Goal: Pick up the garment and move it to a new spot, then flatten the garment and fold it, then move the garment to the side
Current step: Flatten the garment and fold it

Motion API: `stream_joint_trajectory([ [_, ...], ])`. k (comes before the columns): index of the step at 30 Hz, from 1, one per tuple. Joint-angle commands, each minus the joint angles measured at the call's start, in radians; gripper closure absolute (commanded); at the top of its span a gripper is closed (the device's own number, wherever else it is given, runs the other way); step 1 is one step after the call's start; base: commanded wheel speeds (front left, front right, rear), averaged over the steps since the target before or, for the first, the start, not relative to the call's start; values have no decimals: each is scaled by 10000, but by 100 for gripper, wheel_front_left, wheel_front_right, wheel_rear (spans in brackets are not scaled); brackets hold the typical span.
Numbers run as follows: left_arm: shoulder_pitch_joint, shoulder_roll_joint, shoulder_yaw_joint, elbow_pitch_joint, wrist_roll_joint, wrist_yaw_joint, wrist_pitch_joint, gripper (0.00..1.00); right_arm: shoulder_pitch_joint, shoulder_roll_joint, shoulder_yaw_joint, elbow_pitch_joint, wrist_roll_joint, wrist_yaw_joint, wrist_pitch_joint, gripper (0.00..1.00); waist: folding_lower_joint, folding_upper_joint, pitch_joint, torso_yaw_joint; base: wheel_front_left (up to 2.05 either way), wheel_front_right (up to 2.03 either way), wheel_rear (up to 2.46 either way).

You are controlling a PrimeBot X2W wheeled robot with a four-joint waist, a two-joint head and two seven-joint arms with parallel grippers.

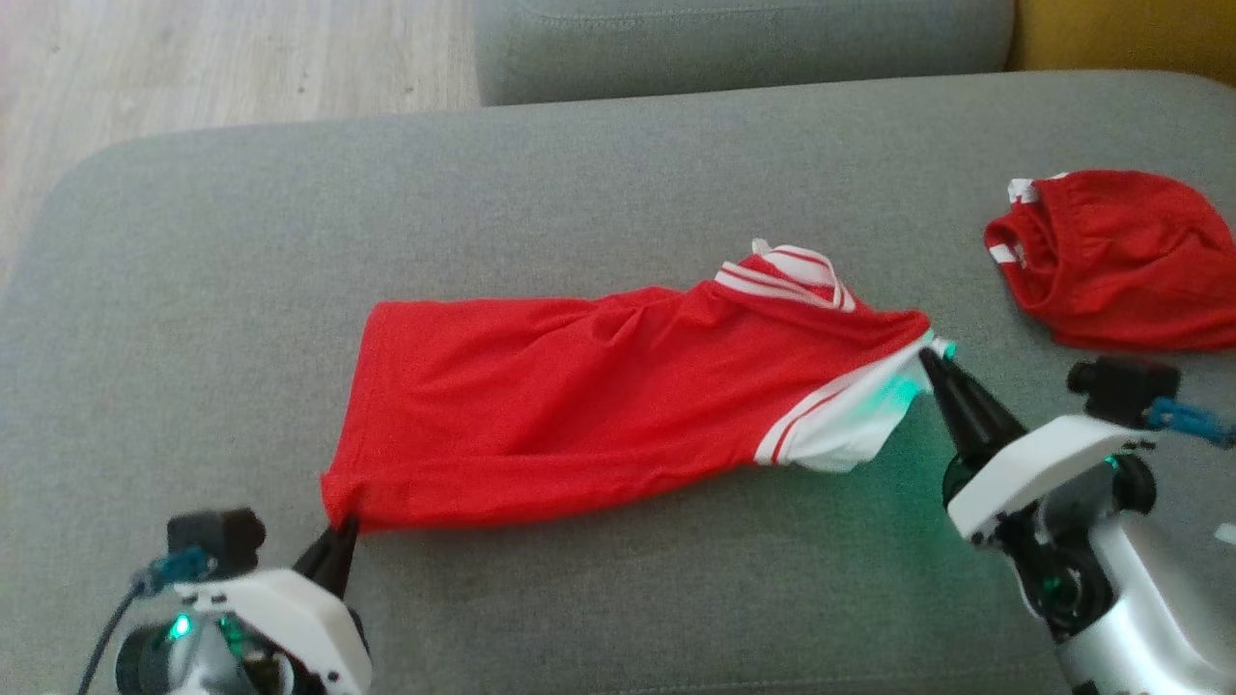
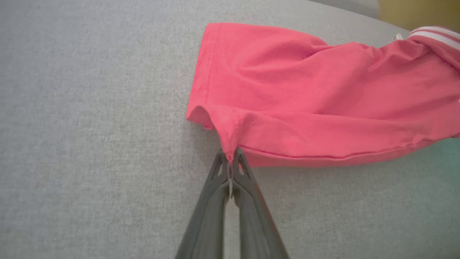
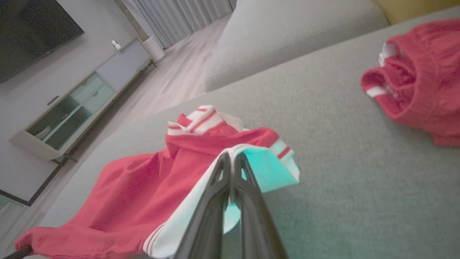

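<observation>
The left gripper [image 1: 340, 528] pinches the garment's [image 1: 579, 405] near-left corner and the right gripper [image 1: 933, 357] its white right end, stretched mid-cushion [image 1: 193, 290], so the grasp looks done, with moving, flattening, folding and setting aside left.

Grey sofa [image 1: 579, 174], pale wood floor [image 1: 241, 58], low glass-fronted cabinet [image 3: 82, 100] under a dark screen [image 3: 28, 32]

Head camera's up high, looking down on the sofa [image 1: 618, 164], whole garment [image 1: 579, 405] in frame. Left wrist's in tight and low, facing its hem [image 2: 202, 72]. Right wrist skims low across the sofa toward the cabinet [image 3: 72, 104]. All three share that garment.
</observation>
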Motion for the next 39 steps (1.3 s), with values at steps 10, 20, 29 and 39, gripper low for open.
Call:
stream_joint_trajectory([
  [10, -4686, 794, -60, 781, 326, -999, 400, 100, -2739, -536, 718, -537, 833, -7, -818, 100, 0, 0, 1169, -122, 0, 0, 0],
  [20, -9807, 763, -611, 3900, 705, -1480, -195, 100, -7025, -1023, 2173, 1247, 1827, -7, -1601, 100, 0, 0, 2727, -446, 0, 0, 0],
  [29, -14220, 622, -783, 6033, 994, -1566, -1084, 100, -10974, -1487, 3150, 2567, 2655, -7, -2418, 100, 0, 0, 4045, -441, 0, 0, 0],
  [39, -17601, 191, -708, 7771, 817, -1589, -1490, 100, -14260, -1827, 3778, 3388, 3311, -7, -2588, 100, 0, 0, 4510, -358, 0, 0, 0],
])
